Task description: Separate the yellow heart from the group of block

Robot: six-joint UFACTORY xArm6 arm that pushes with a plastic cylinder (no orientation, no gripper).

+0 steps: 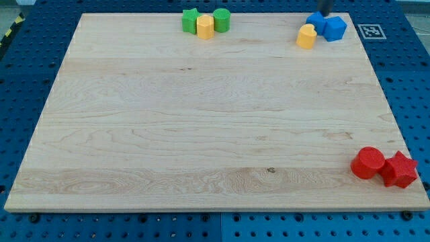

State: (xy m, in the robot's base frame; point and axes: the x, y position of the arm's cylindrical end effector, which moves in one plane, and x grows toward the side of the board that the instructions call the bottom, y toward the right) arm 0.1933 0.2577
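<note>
while my tip [325, 15] nears yellow heart [306, 36]

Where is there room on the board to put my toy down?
The whole middle and left of the wooden board is bare. It's crowded at the top: green star, yellow cylinder, green cylinder; yellow heart against two blue blocks. Red cylinder and red star fill the bottom-right corner.

A pale wooden board [201, 114] lies on a blue perforated table [410, 81], evenly lit.

Yellow heart [306, 36] w/ blue blocks [327, 27]; red pair [384, 166]; green/yellow trio [205, 23].
</note>
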